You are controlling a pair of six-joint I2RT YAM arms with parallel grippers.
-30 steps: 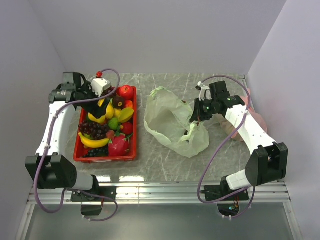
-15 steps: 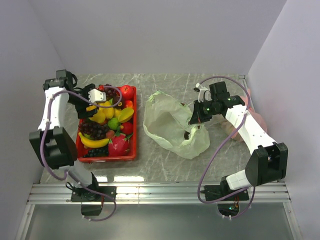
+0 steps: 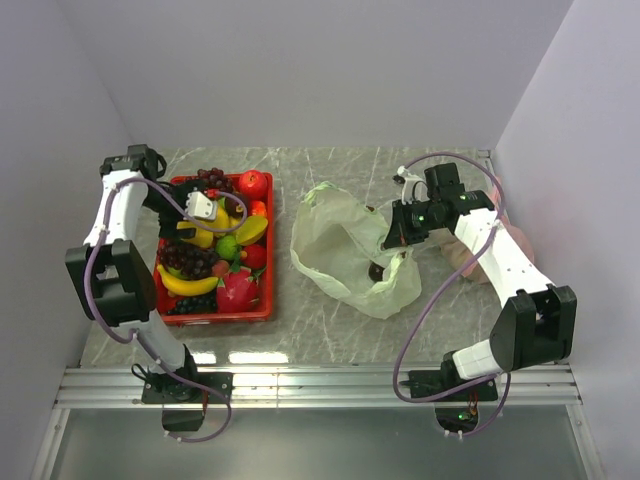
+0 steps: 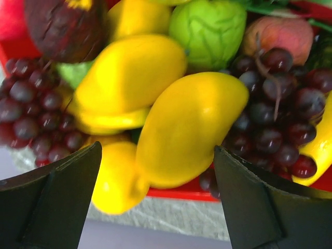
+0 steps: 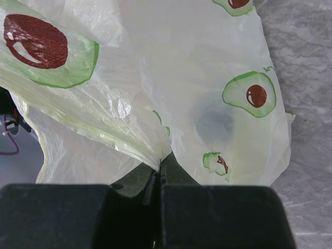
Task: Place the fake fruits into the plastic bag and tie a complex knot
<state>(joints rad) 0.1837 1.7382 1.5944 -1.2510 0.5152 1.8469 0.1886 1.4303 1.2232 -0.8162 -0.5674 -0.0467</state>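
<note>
My left claw [image 4: 156, 151] hangs spread wide over the fake fruits [image 3: 213, 252] heaped in the red tray [image 3: 214, 317], a yellow mango [image 4: 189, 129] showing between its jaws, while my right claw [image 5: 159, 167] is clenched on an edge of the plastic bag [image 3: 335, 250], which lies on the surface [image 3: 320, 325] just right of the tray.

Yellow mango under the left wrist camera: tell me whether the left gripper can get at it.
Probably yes: the left gripper hangs open over the yellow mango, which lies on top with nothing covering it.
</note>
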